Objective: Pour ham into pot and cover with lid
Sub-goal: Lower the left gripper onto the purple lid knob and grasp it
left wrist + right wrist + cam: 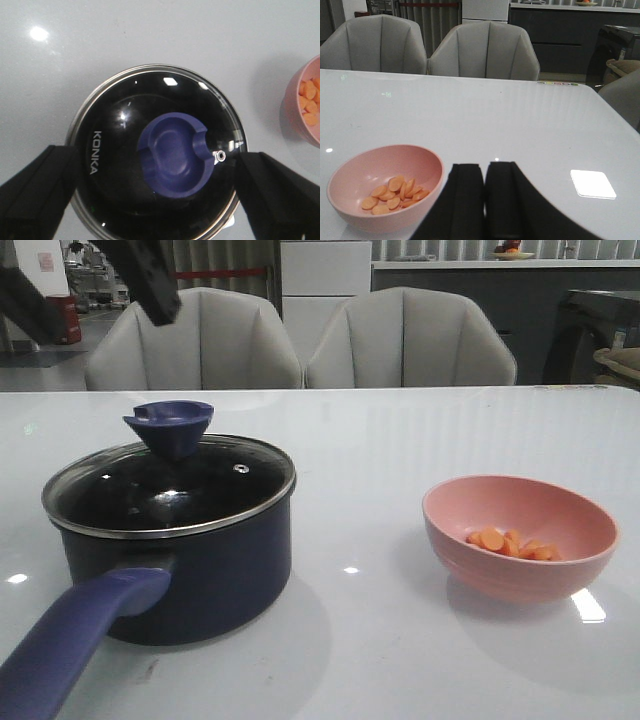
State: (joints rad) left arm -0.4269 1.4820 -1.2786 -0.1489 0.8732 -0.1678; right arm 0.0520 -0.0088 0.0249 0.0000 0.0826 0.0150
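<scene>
While the lid (168, 487) sits flat on the pot (175, 575) over on the left side of the white counter (380, 440), nothing has gone in, far as I can see. It's dark glass with a steel rim, "KONKA" printed on it, a tiny vent hole, and that flared blue knob (170, 427) sticking up in the middle. The pot's long periwinkle handle (70, 645) points toward the near edge of the counter.

The left gripper (160, 192) hangs right above the lid, looking straight down at it. Its two black fingers (37, 192) are spread wide, one on each side of the knob, not touching it or anything else, so they're released and empty.

Moving right, there's a stretch of bare counter, then the pink bowl (520, 535), well apart from the pot. The ham (510, 543) is all in there, a little pile of flat orange slices at the bottom of the bowl.

The right gripper (485, 195) is just beside the bowl on its far right side, well above the counter. Its black fingers (462, 200) are pressed together with only a thin line between them, clenched on nothing.

Behind the counter are two pale grey chairs (300, 340).
</scene>
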